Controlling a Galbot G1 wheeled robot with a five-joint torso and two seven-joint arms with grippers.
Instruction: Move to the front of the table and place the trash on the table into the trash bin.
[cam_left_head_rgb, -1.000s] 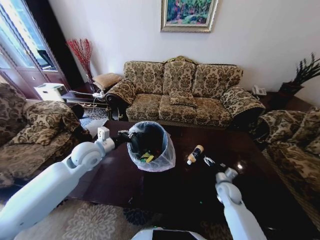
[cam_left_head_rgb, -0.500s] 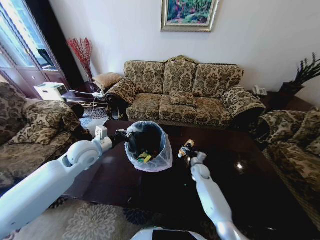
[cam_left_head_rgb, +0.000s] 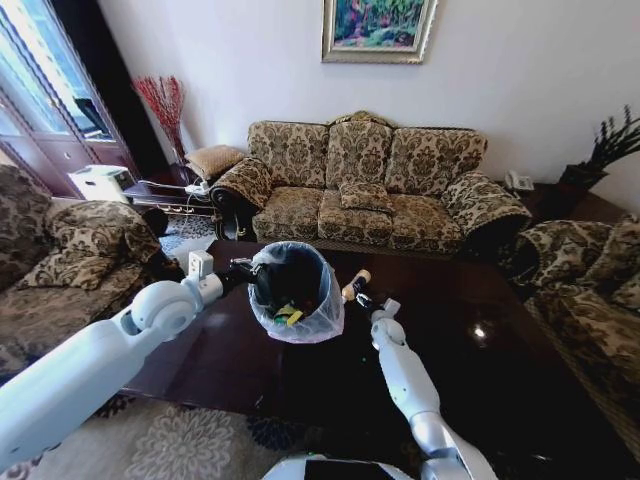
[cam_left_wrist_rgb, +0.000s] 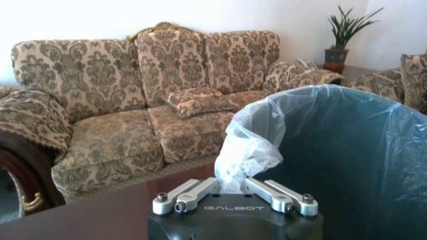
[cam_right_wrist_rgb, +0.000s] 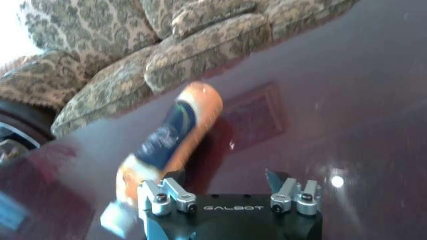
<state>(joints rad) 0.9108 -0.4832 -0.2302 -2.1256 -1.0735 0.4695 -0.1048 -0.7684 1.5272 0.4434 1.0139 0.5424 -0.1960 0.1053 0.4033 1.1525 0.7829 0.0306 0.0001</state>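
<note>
Right gripper (cam_left_head_rgb: 358, 297): still wide open, starting to close on the tan bottle (cam_left_head_rgb: 351, 287) just at the bin's 3 o'clock side, above the table (cam_left_head_rgb: 500, 330).
Right gripper, wrist view (cam_right_wrist_rgb: 220, 192): the bottle (cam_right_wrist_rgb: 170, 137) is sitting against one finger only, off to one side of the jaws rather than centred between them.
Left gripper (cam_left_head_rgb: 246, 273): pinching the white plastic liner (cam_left_wrist_rgb: 250, 145) at the bin's 9 o'clock rim, steadying the trash bin (cam_left_head_rgb: 296, 290).
Left gripper, wrist view (cam_left_wrist_rgb: 233, 196): fingers are drawn together on a bunched fold of bag.
Bottle axis: long axis is running from roughly 7 o'clock up toward 1 o'clock in the head view, its upper end pointing toward the sofa (cam_left_head_rgb: 365, 185).
Bin contents: green and yellow scraps are lying at the bottom.
Risk, grip: judging by the off-centre position, the bottle may be swivelling or slipping out and rolling across the glossy wood.
Risk, rim: a tilted bottle could be catching the liner edge and tipping the light bin, or tugging the bag from the left fingers.
</note>
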